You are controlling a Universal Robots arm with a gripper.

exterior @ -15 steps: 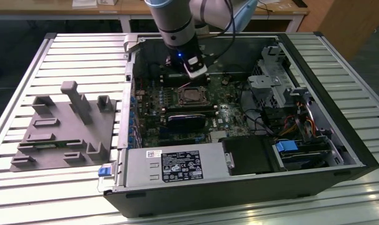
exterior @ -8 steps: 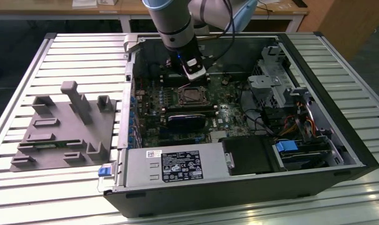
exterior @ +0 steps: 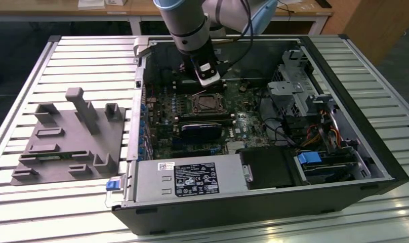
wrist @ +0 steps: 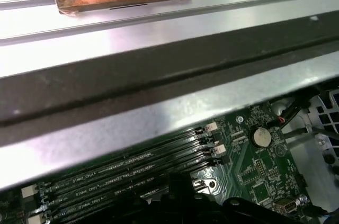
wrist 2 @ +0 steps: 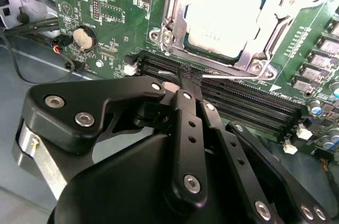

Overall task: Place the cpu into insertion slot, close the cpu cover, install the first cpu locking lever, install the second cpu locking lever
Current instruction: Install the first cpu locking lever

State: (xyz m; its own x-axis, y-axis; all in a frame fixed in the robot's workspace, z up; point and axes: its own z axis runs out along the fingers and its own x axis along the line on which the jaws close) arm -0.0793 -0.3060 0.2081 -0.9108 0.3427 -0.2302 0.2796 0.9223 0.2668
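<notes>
cpu seated in insertion slot | cpu cover down over it – looks done | locking lever wire looks unlatched – both levers left, I reckon | gripper pinched narrow at lever tip, grip unclear

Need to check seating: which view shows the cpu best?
The second wrist view: the cpu is close, framed by the cpu cover. The exterior view gives a small distant square; the first wrist view faces the memory slots.
</notes>
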